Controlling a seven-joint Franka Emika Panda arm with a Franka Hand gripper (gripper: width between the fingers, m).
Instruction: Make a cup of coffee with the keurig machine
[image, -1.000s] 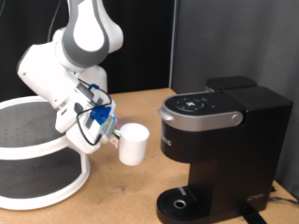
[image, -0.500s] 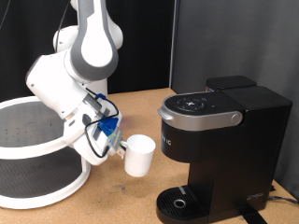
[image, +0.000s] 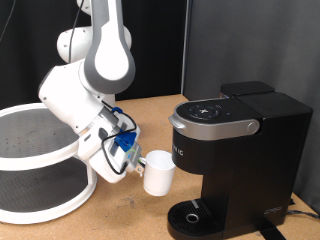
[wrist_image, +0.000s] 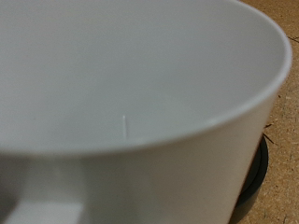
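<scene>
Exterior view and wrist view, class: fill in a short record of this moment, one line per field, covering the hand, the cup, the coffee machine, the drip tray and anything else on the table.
Hand: by the cup's side, left of the machine in the exterior view
Cup: white cup, carried above the table, upright, its wall filling the wrist view
Machine: black keurig machine, lid down
Drip tray: round tray at the machine's foot, nothing on it
Other: white round rack at the exterior view's left
</scene>
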